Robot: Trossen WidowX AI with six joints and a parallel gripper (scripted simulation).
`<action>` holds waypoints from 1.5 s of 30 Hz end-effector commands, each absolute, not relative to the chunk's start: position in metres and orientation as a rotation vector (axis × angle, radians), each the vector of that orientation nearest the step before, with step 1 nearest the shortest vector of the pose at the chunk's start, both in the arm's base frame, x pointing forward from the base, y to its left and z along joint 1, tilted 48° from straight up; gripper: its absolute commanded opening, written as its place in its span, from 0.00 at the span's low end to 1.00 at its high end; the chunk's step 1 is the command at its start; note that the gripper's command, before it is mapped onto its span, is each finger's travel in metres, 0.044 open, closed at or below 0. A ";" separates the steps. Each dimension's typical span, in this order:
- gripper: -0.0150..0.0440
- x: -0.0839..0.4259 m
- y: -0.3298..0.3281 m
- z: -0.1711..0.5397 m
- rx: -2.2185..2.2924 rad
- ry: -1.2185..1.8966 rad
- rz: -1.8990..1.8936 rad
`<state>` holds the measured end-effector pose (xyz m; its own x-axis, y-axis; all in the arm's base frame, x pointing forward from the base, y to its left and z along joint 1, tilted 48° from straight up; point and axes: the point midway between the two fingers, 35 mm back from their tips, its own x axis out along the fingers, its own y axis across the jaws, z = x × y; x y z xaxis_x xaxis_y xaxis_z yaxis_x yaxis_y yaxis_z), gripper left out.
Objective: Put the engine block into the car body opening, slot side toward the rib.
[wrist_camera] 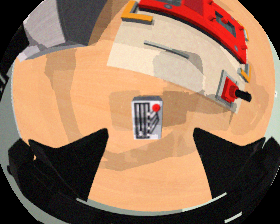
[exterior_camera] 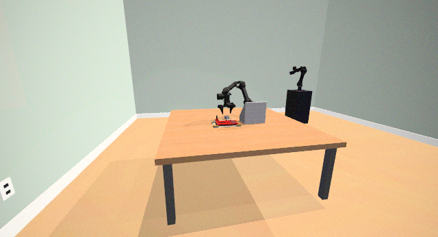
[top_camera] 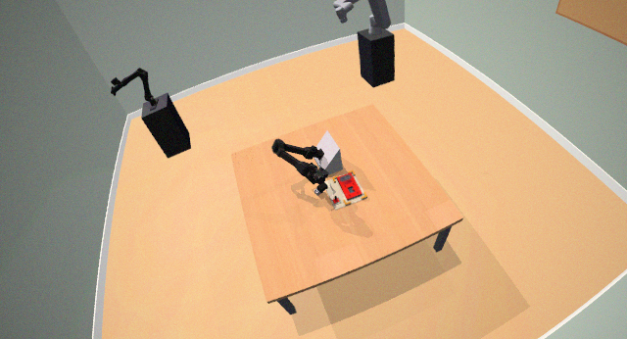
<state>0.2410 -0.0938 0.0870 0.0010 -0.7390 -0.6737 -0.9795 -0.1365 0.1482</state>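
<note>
The table looked like pale matt wood; the engine block looked grey and metallic, the car body glossy red plastic.

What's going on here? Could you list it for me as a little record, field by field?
arm: bent over the table
gripper: open, holds nothing, above the engine block
engine block: small grey piece with a red dot, lying on the wood, not yet picked up
car body: red, on a pale tray beside the block
grey box: beside the tray
</note>
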 end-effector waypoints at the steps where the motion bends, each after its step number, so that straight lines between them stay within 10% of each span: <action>1: 1.00 0.238 -0.098 0.082 -1.923 1.782 0.918; 20: 1.00 0.237 -0.118 0.064 -1.924 1.783 0.916; 30: 0.56 0.237 -0.118 0.064 -1.924 1.783 0.916; 45: 0.25 0.240 -0.110 0.070 -1.922 1.777 0.920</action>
<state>0.2362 -0.1143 0.0659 -0.0125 -0.7408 -0.6716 -0.9745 -0.1414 0.1742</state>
